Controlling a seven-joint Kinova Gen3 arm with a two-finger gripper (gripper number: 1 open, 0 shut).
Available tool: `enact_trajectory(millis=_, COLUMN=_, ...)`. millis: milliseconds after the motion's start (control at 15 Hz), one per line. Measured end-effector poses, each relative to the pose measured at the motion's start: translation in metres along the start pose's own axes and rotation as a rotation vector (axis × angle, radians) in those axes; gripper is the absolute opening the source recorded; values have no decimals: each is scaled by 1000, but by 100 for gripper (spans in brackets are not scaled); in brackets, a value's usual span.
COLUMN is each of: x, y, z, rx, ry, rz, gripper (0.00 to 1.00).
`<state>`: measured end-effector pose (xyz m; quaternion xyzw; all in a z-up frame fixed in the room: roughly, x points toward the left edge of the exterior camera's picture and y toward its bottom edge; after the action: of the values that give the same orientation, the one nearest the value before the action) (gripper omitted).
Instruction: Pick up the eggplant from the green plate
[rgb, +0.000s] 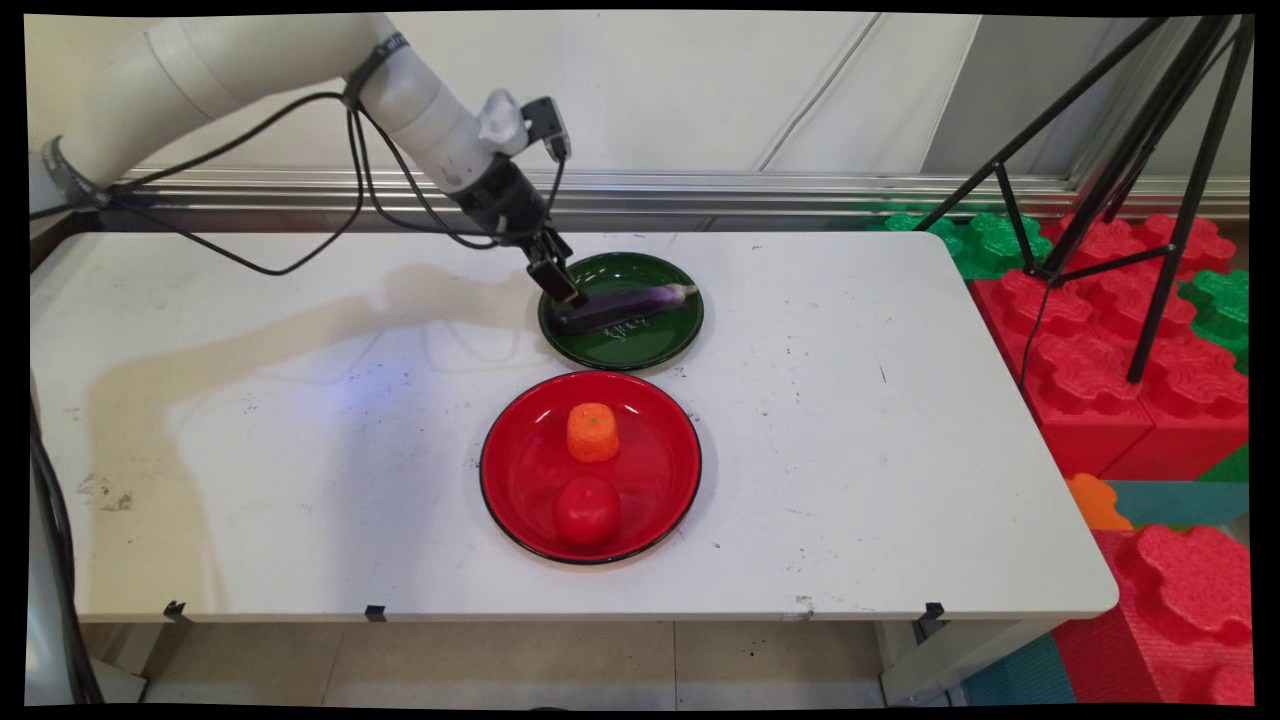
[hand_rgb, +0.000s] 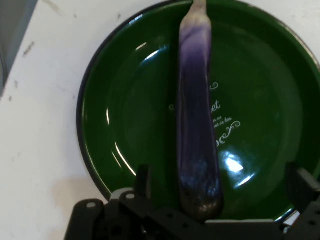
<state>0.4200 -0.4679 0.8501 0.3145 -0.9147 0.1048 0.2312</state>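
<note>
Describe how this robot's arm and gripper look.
The arm is made of thick, rounded, glossy white links. Black cables hang from it in loops, strapped on by a dark band. A small black box sits at the wrist. The gripper is black, with angular linkage and two fingers.

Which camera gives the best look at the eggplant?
The hand view: the eggplant fills the frame lengthwise on the green plate, between the open gripper fingers. The main view shows it small, its near end partly behind the gripper.
</note>
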Motion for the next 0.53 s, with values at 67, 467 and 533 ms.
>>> enact_trajectory(millis=67, x=-1, y=-1, z=6, rx=-1, ry=-8, rz=-4, gripper=100)
enact_trajectory(millis=467, x=-6, y=-3, z=27, rx=-5, ry=-41, rz=-24, gripper=100)
enact_trajectory(millis=533, x=-6, y=-3, z=31, rx=-6, ry=-46, rz=-27, gripper=100)
